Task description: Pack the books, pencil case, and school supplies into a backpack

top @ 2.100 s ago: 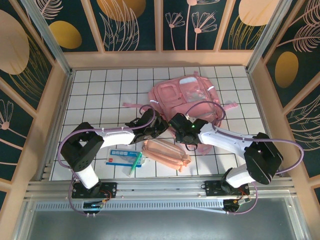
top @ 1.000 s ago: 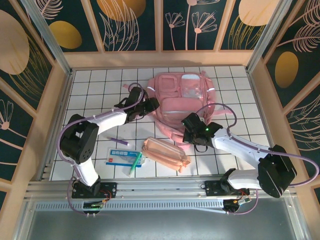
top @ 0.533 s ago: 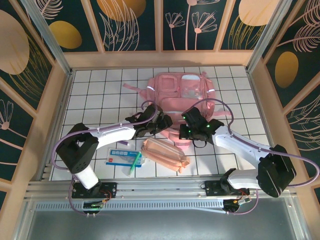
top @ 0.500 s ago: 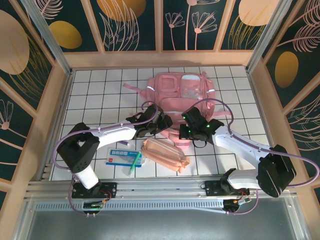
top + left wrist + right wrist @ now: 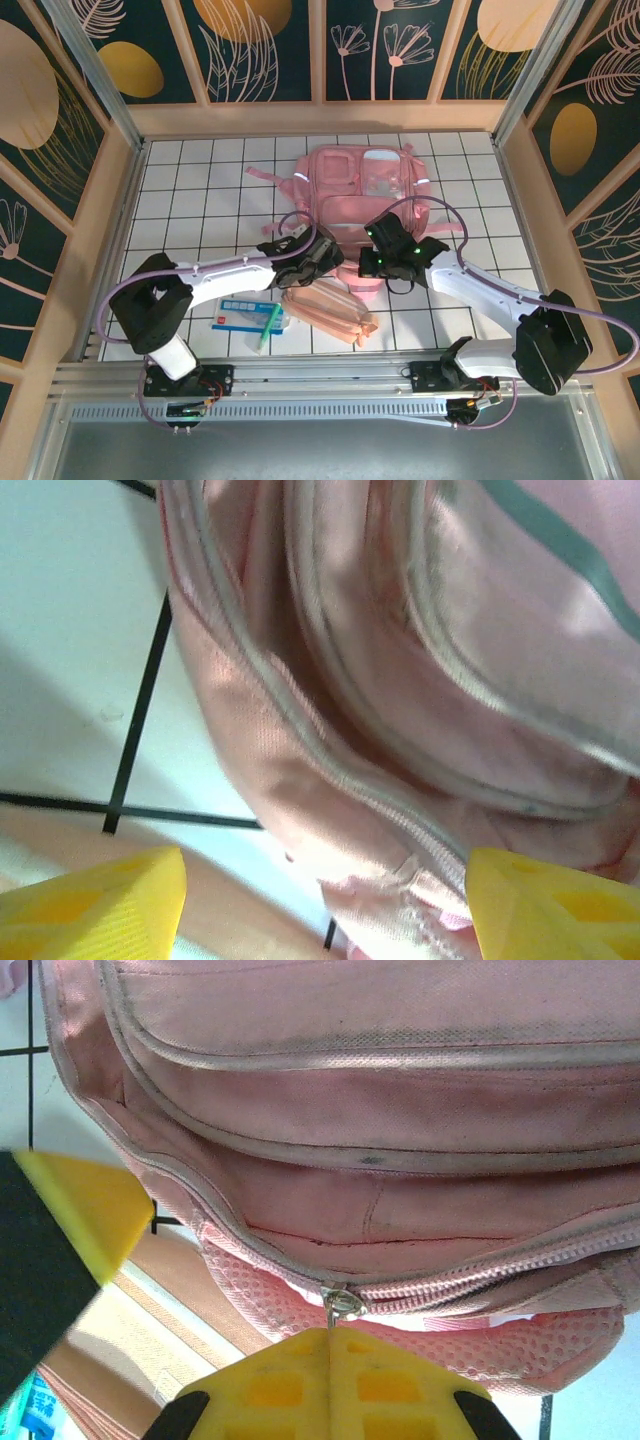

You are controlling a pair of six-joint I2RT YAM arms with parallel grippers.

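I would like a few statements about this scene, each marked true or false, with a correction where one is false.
1. The right gripper is shut on the zipper pull of the backpack. True.
2. The left gripper is shut. False: its fingers stand wide apart, with backpack fabric between them.
3. The pencil case is inside the backpack. False: it lies on the table, by the backpack's near edge.
4. The pen lies at the right end of the packet. True.
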